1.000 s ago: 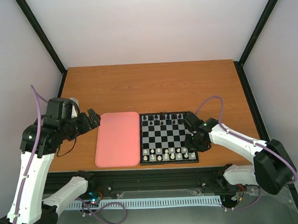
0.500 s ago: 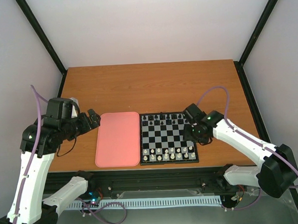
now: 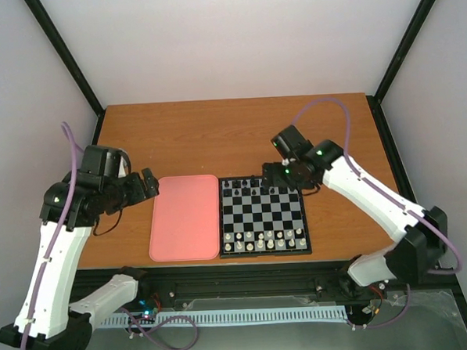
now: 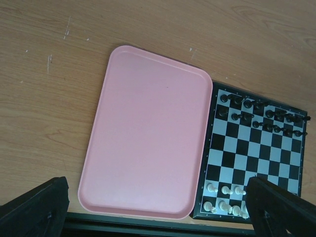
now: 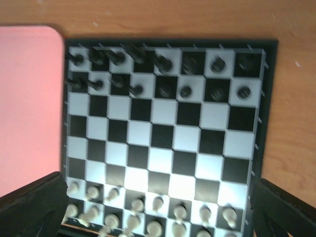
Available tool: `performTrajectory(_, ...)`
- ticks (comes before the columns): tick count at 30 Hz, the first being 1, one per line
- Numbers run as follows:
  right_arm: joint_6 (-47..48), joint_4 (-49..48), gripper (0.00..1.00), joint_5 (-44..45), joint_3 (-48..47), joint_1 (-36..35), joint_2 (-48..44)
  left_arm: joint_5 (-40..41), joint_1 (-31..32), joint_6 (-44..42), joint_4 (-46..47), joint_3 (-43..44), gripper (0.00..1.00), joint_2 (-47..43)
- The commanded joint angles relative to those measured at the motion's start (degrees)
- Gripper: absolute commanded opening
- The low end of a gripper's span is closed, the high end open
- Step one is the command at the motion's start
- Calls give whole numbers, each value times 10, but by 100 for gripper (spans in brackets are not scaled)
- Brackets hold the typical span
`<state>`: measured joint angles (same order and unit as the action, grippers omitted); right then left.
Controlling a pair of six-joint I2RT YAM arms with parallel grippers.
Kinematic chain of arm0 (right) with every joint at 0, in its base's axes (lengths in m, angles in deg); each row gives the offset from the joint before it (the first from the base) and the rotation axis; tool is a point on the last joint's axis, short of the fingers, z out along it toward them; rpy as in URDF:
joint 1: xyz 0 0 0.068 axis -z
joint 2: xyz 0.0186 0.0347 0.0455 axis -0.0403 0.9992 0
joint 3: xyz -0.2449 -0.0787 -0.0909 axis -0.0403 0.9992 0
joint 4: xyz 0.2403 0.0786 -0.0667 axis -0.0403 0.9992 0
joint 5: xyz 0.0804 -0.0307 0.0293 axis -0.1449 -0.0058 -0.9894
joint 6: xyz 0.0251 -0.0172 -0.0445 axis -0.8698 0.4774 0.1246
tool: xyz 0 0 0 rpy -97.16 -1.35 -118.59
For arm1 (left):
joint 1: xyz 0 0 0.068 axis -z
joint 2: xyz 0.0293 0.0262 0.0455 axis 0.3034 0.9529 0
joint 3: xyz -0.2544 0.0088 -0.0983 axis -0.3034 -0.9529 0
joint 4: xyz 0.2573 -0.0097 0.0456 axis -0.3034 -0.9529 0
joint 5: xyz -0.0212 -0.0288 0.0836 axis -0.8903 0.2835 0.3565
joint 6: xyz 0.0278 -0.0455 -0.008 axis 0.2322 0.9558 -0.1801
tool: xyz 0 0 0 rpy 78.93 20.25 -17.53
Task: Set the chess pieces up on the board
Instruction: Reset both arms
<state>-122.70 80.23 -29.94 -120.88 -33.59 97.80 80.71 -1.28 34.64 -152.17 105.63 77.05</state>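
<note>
The board [image 3: 263, 214] lies right of centre on the table, its checks also filling the right wrist view [image 5: 168, 133]. Black chess pieces [image 5: 162, 63] fill its two far rows and cream-white pieces [image 5: 157, 203] its two near rows. My right gripper [image 3: 278, 175] hovers above the board's far edge, open [image 5: 158, 212], nothing between its fingers [image 5: 284, 210]. My left gripper [image 3: 149, 185] hangs left of the tray, open [image 4: 158, 212] and empty, with fingers [image 4: 34, 207] wide apart high above the table.
A plain pink tray [image 3: 185, 217] with nothing in it lies flush against the board's left side [image 4: 148, 128]. Black frame posts stand at the table's far corners, and a black rail runs along the near edge.
My right arm has lifted from the board's near right side and swung toward its far edge, jaws opening on the way. The left arm shifted only slightly.
</note>
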Motion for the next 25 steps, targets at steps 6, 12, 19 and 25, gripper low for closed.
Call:
performTrajectory(6,79,16,100,-8,-211,-33,126,15,-4,-21,16,16,100,35)
performTrajectory(12,102,-6,100,-24,-221,-34,123,24,-4,-22,21,15,100,47)
performTrajectory(19,119,-2,100,-27,-209,-34,121,25,-4,-26,29,15,100,62)
performTrajectory(25,122,-6,100,-24,-203,-34,114,28,-4,-28,32,18,100,70)
